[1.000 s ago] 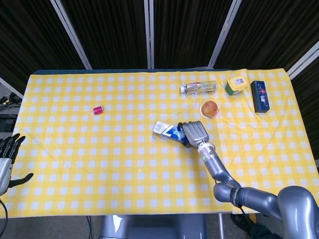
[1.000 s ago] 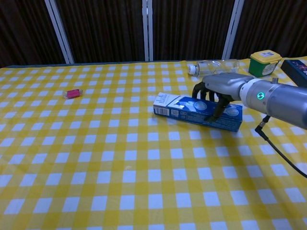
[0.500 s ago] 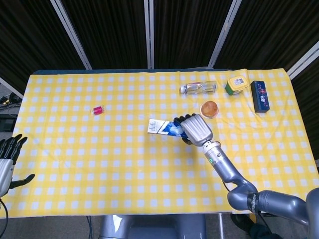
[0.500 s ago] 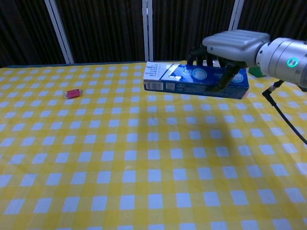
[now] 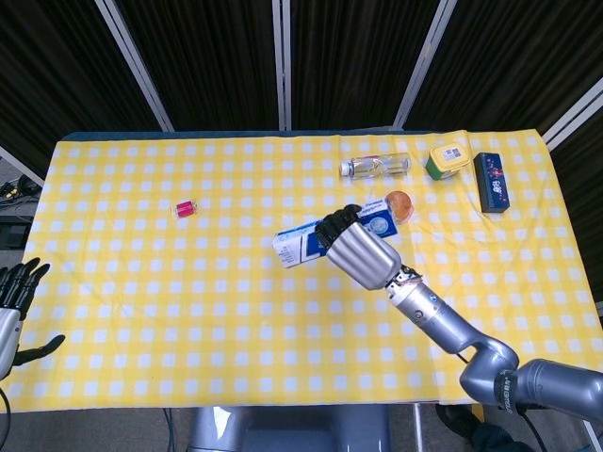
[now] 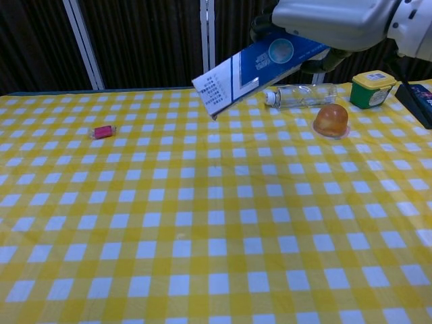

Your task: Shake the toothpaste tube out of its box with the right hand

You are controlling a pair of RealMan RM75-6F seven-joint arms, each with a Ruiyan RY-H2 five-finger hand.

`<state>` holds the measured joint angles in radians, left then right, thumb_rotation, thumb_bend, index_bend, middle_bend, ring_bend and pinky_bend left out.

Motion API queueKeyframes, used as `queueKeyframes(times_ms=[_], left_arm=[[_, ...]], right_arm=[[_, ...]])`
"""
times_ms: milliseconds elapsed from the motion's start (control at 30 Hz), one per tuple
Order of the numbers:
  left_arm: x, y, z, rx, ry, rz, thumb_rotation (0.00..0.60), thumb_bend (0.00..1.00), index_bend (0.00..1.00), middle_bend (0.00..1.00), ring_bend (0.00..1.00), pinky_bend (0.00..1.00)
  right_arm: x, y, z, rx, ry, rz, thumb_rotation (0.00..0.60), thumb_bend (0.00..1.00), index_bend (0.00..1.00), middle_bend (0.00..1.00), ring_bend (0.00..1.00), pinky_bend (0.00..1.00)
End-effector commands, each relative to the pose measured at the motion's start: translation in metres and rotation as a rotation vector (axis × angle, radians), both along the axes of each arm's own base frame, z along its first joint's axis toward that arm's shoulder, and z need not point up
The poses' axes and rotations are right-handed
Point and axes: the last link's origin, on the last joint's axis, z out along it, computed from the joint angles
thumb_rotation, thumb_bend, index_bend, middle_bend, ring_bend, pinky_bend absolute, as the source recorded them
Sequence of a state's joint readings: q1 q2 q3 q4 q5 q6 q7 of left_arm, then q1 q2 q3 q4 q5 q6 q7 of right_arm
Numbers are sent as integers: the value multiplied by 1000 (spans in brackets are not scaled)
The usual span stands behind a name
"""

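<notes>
My right hand [image 5: 360, 252] [image 6: 324, 23] grips a blue and white toothpaste box [image 5: 306, 241] [image 6: 250, 71] high above the yellow checked table [image 5: 188, 282]. The box tilts, its white end [image 6: 212, 94] pointing down and to the left. No tube shows outside the box. My left hand [image 5: 14, 306] hangs at the table's front left edge, fingers spread and holding nothing.
A clear bottle [image 5: 375, 167] [image 6: 300, 95] lies at the back, with an orange jelly cup [image 5: 400, 203] [image 6: 331, 119], a green and yellow tub [image 5: 448, 158] [image 6: 372, 88] and a dark blue box [image 5: 492, 182] to its right. A small pink item [image 5: 185, 208] [image 6: 102, 131] lies at left.
My right hand lifted the box off the table, raised it well above the cloth and tipped its white end downward. The jelly cup is now uncovered.
</notes>
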<state>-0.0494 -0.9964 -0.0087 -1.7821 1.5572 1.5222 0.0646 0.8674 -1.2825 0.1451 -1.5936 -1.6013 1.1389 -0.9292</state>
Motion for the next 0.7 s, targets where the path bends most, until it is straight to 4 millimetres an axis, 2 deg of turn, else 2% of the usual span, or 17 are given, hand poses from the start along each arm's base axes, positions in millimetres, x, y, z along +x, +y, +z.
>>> queueKeyframes(times_ms=[33, 133, 267, 567, 700], left_arm=[[0, 1, 0, -2, 0, 0, 600, 0, 0, 0, 0, 0], [-1, 2, 0, -4, 0, 3, 600, 0, 0, 0, 0, 0], [-1, 2, -1, -7, 2, 3, 600, 0, 0, 0, 0, 0], [0, 2, -2, -9, 3, 3, 600, 0, 0, 0, 0, 0], [-1, 2, -2, -7, 3, 5, 600, 0, 0, 0, 0, 0]], right_arm=[[3, 2, 5, -159, 204, 184, 600, 374, 377, 361, 416, 398], [7, 4, 8, -223, 294, 279, 600, 375, 372, 349, 377, 352], [11, 7, 10, -248, 344, 356, 600, 387, 372, 353, 357, 343], [10, 8, 9, -273, 350, 393, 600, 397, 380, 364, 356, 344], [8, 4, 16, -292, 312, 369, 600, 398, 386, 369, 357, 344]])
